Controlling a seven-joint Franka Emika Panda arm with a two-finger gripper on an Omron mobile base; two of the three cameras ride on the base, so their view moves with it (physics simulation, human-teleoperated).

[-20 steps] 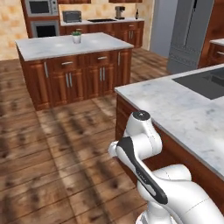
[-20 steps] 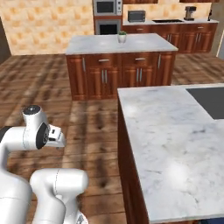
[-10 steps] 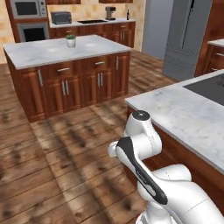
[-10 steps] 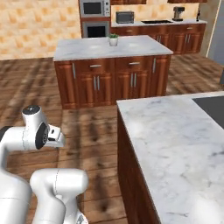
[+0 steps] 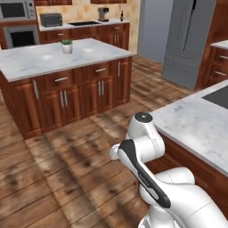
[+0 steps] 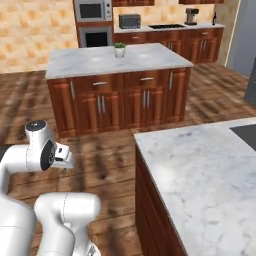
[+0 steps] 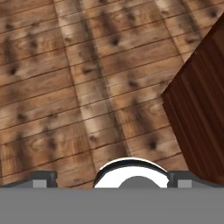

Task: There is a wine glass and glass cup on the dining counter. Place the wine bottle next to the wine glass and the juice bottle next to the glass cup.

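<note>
Kitchen island (image 5: 44, 60): white-grey marble top on reddish-brown cabinets, set across the plank floor (image 7: 87, 87) from the robot. A small potted plant (image 5: 67, 46) is carried near its far edge. No stools are seen at it, so it cannot be taken for the dining counter with any certainty.

Near worktop (image 6: 200, 175): marble, just beside the arm, with the corner of a black hob (image 5: 220, 95) let into it. This is judged not to be the dining counter.

Back wall: built-in ovens (image 6: 93, 20), a toaster oven (image 6: 129, 21) and a coffee machine (image 6: 191, 16) are ranged along the rear counter. A slim dark bottle (image 6: 215, 18) is seen at that counter's far right end; it may be the wine bottle, though it is too small to confirm. The wine glass, glass cup and juice bottle cannot be located.

Gripper (image 7: 111, 183): pointed down at bare floorboards beside the dark wood cabinet side (image 7: 201, 109). Only the two fingertip stubs are seen at the frame's foot, set far apart with nothing between them, so it is read as wide and empty.

Step in hand: travel and search, judged the very start, with neither bottle collected. Next move called for: the base to be driven toward the rear counter until a bottle is brought within reach.
</note>
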